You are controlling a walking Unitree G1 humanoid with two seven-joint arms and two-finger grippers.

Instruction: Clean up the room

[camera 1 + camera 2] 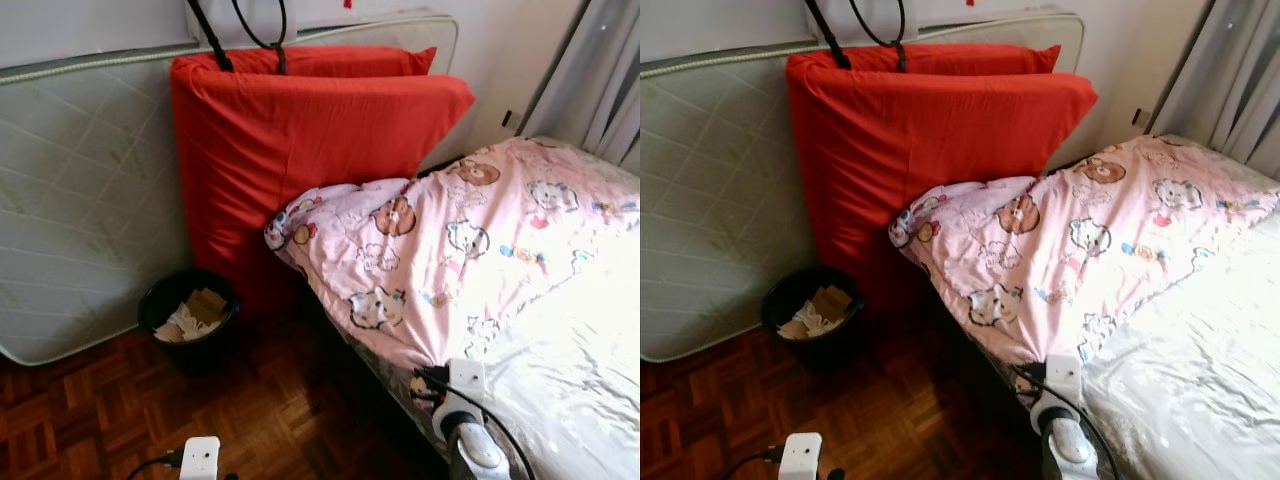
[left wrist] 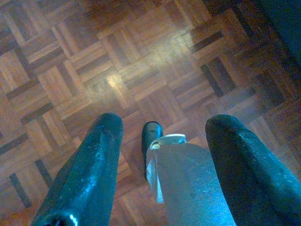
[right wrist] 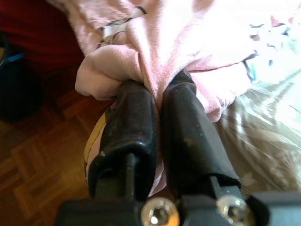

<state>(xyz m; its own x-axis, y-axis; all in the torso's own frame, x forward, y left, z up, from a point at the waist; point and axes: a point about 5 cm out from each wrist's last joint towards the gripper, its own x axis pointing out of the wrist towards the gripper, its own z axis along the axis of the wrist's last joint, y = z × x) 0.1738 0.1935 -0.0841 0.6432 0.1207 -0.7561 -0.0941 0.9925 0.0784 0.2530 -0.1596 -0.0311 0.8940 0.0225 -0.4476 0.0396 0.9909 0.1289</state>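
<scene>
Right wrist view shows your right hand [image 3: 157,101] clamped on the pink blanket [image 1: 450,250] at the bed [image 1: 580,380] edge; pull evenly, flat. Left hand [image 2: 160,155] hangs apart.

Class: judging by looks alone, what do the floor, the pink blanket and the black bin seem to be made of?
Floor: glossy wood parquet, small blocks laid in alternating squares, light glinting off it.
Blanket: soft matte fabric, probably fleece or cotton, printed with cartoon animals; it bunches where the right gripper pinches it.
Bin: looks like black plastic, but too dark to confirm.
</scene>
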